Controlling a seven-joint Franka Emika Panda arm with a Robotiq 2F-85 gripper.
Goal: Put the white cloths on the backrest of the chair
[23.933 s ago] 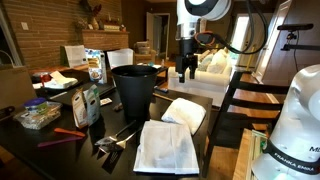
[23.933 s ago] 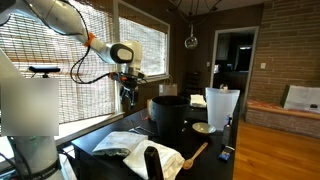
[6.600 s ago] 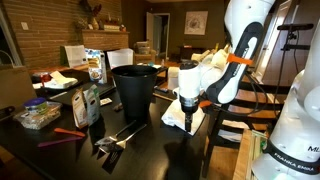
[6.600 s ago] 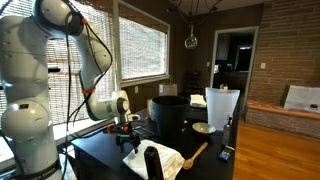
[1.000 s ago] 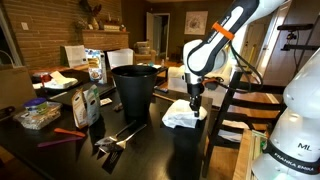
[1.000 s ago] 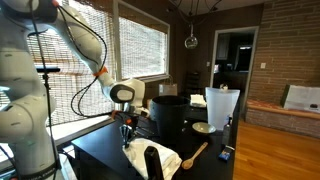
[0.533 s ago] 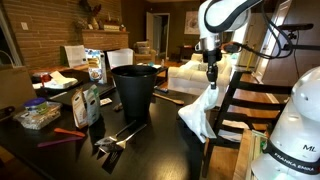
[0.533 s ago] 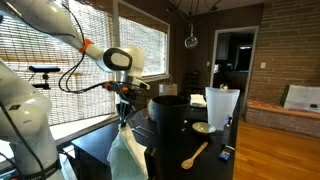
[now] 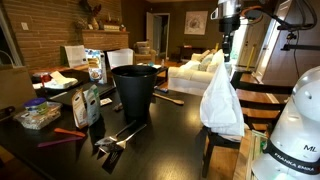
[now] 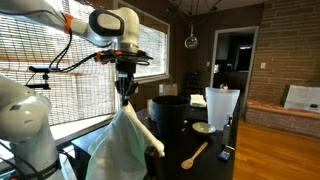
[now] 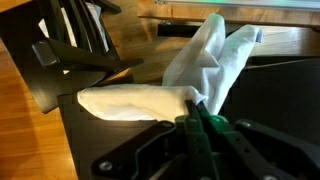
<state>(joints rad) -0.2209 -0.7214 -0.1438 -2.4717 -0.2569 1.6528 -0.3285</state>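
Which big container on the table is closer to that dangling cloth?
The black bin, right beside the white cloth hanging from the claw; the white container stands farther off, beyond the bin.

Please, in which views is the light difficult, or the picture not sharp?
In an exterior view the blinds glow with daylight and the room beside them looks dim. In an exterior view the white cloth is pale against the dark table. In the wrist view the end effector looks dark and soft.

Dim, warm room — daylight glares through the blinds [image 10: 60,80], frames soft, wrist view slightly blurred.
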